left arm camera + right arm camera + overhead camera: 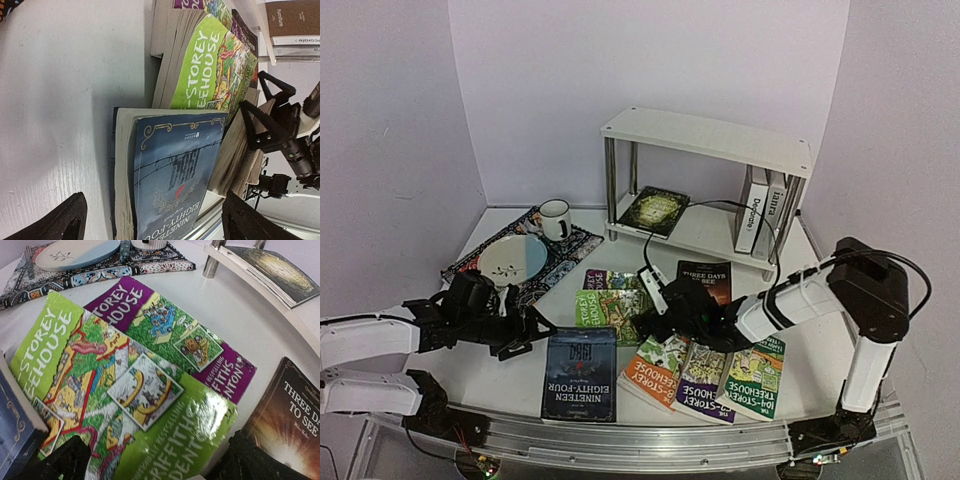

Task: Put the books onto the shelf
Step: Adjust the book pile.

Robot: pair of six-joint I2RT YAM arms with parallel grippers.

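Right gripper (157, 440) spread wide, empty, above a green book (100, 370), title cut to "STOREY EEHOUSE"; left gripper (155, 195) wide, empty, facing a blue book (580, 372), "NINETEEN EIGHTY-FOUR".

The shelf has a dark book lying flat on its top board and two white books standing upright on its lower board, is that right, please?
Not quite: the dark book lies flat on the lower board of the shelf, not the top one, as the top external view shows. The two white books do stand upright there.
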